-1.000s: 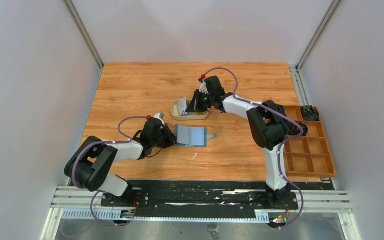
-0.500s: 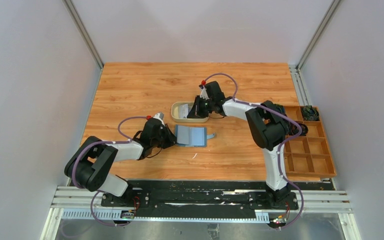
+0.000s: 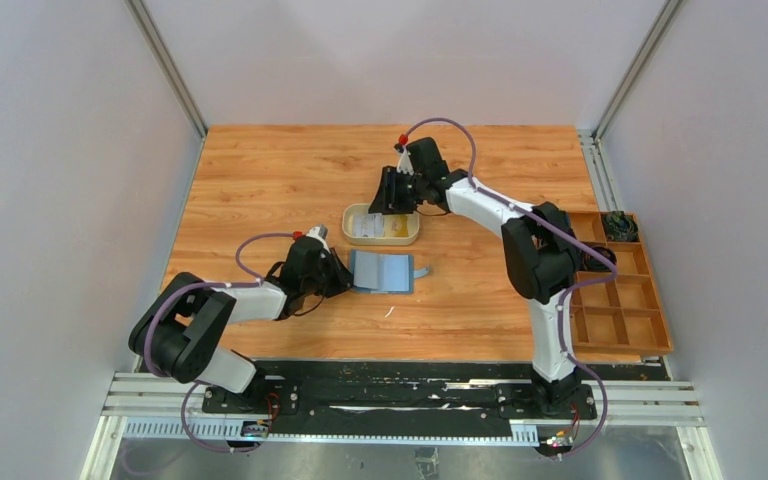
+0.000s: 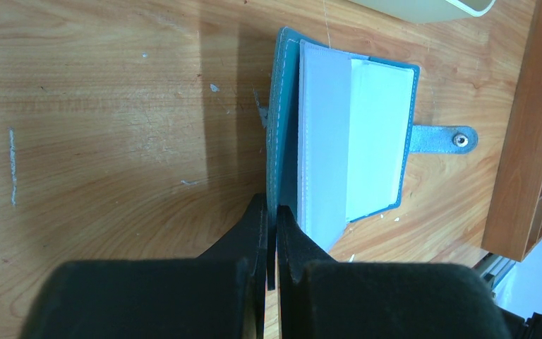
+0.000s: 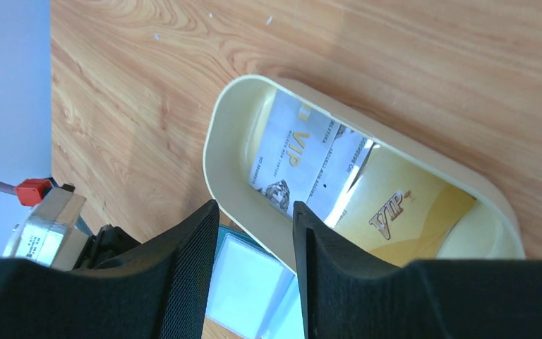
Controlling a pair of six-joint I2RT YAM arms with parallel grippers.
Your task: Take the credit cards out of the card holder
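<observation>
Two credit cards point(image 5: 293, 152), whitish and yellow, lie in the tan tray point(image 5: 215, 152), 12 o'clock from the open card holder point(image 4: 346, 141) pinched by the left hand point(image 4: 272, 226). Above, the right hand point(image 5: 253, 215) gapes; one wooden box point(image 3: 620, 300) at the worktop's point(image 3: 280, 170) 3 o'clock.

White-shelled left arm point(image 3: 250, 298) and right arm point(image 3: 480, 208) with black joints; looped purple cables point(image 3: 445, 122); small red caps point(image 3: 403, 139) near wrists; matte black, finely ribbed jaws; black base rail point(image 3: 400, 375).
</observation>
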